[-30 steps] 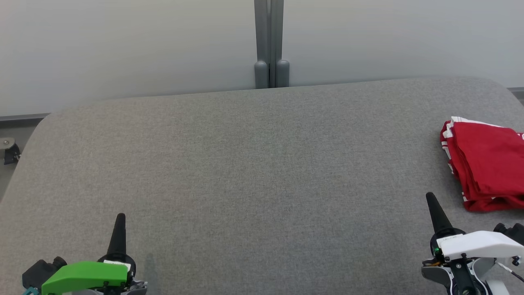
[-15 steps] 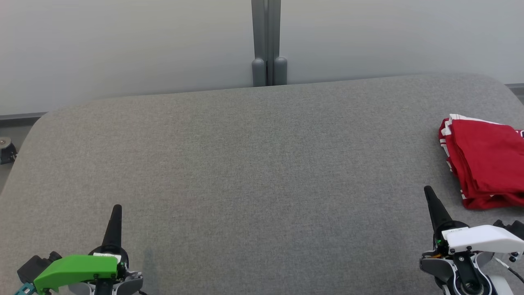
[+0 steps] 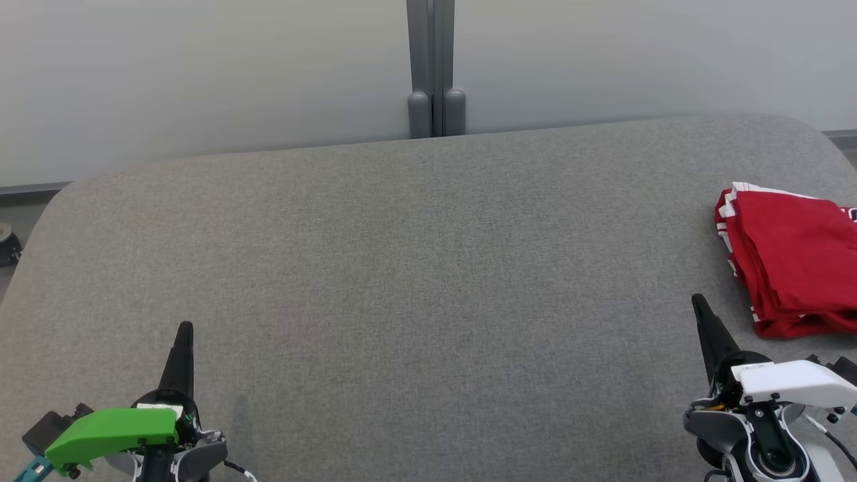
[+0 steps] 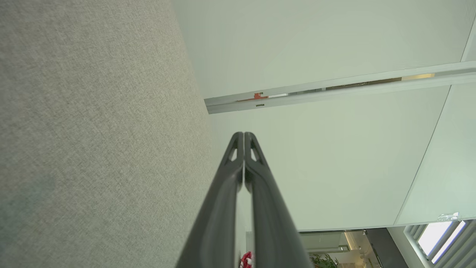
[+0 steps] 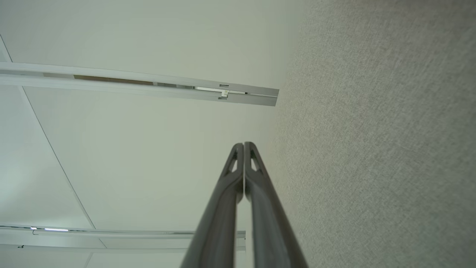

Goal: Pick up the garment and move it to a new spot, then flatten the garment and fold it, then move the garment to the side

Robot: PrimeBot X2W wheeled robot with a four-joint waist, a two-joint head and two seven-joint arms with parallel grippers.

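The garment [image 3: 793,258], red with white stripes, lies folded in a neat stack at the right edge of the grey fabric table [image 3: 415,268], partly cut off by the head view's border. My right gripper [image 3: 698,304] is shut and empty at the lower right, a short way in front of and left of the garment, not touching it. At the lower left, far from the garment, my left gripper [image 3: 185,329] is shut with nothing in it. Both wrist views show the fingertips pressed together: left gripper [image 4: 244,134], right gripper [image 5: 244,144]. A sliver of the red garment [image 4: 246,258] peeks between the left fingers.
A pale partition wall with a grey vertical post [image 3: 435,67] stands just behind the table's far edge. The table's corners are rounded, and floor shows past its left edge [image 3: 13,234].
The whole head view has shifted: the table's far edge, the post and the garment sit slightly higher and further left. Both grippers remain shut, low at the near edge.
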